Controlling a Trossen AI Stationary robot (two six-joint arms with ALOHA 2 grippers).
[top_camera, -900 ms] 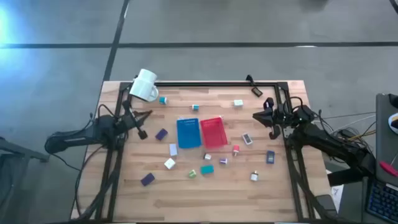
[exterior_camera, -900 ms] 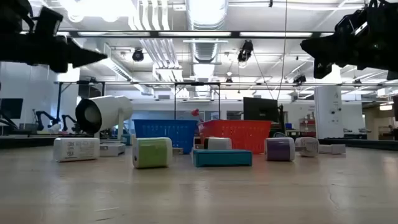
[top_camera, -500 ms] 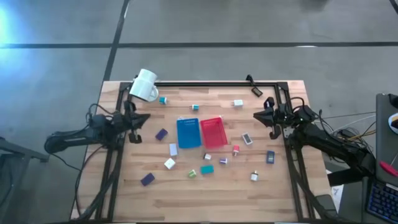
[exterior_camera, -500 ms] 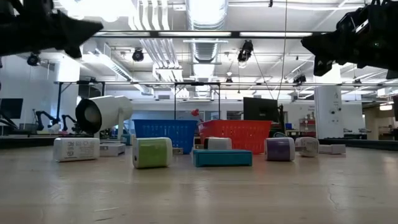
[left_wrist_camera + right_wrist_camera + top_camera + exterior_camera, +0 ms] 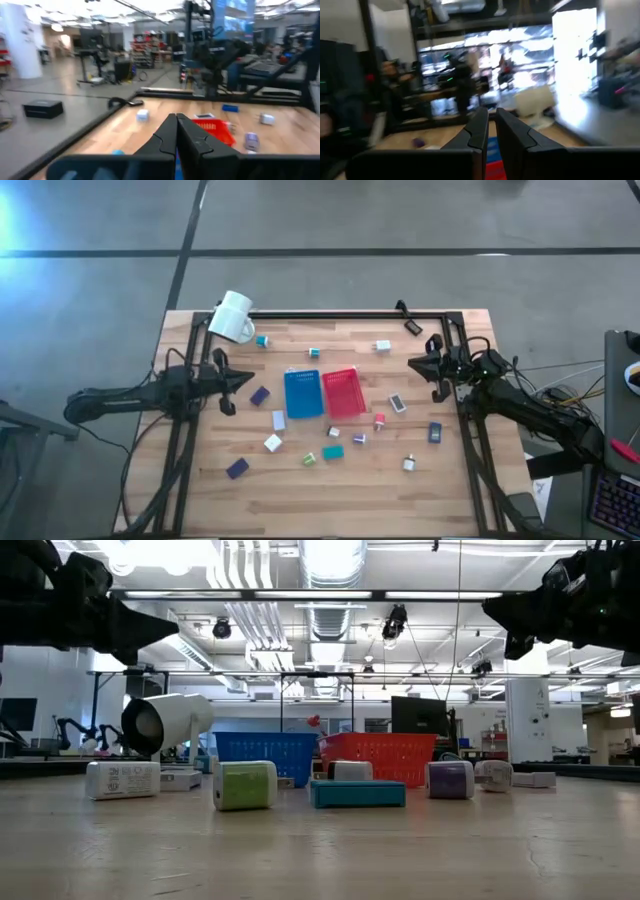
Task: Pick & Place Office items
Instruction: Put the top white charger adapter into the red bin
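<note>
The office items (image 5: pixel 331 451) are small blocks and clips scattered over the wooden bench (image 5: pixel 330 495): white, purple, teal, green, pink and dark blue pieces, each little more than a coloured speck from above. Most lie around the blue tray (image 5: pixel 302 393) and red tray (image 5: pixel 343 392), which sit side by side at the middle of the bench. A purple block (image 5: pixel 259 395) lies just left of the blue tray, another purple one (image 5: pixel 237 468) near the front left, a dark blue piece (image 5: pixel 435 432) toward the right edge, and a few white and teal bits near the back rail. In the low view a green block (image 5: pixel 245 784), a teal block (image 5: pixel 357 793) and a purple-faced one (image 5: pixel 449 779) stand in a row before the trays.

A large white mug (image 5: pixel 233 316) lies on its side at the back left corner.

The left hand (image 5: pixel 240 379) hovers over the bench's left side near the purple block, fingers pressed together and holding nothing. The right hand (image 5: pixel 414 363) hangs above the right side, fingers nearly closed with a thin gap, also empty.

Both wrist views are blurred, so the small items there are hard to make out. In the low view the trays hide whatever lies behind them, and both arms are cut off at the frame's top corners.
</note>
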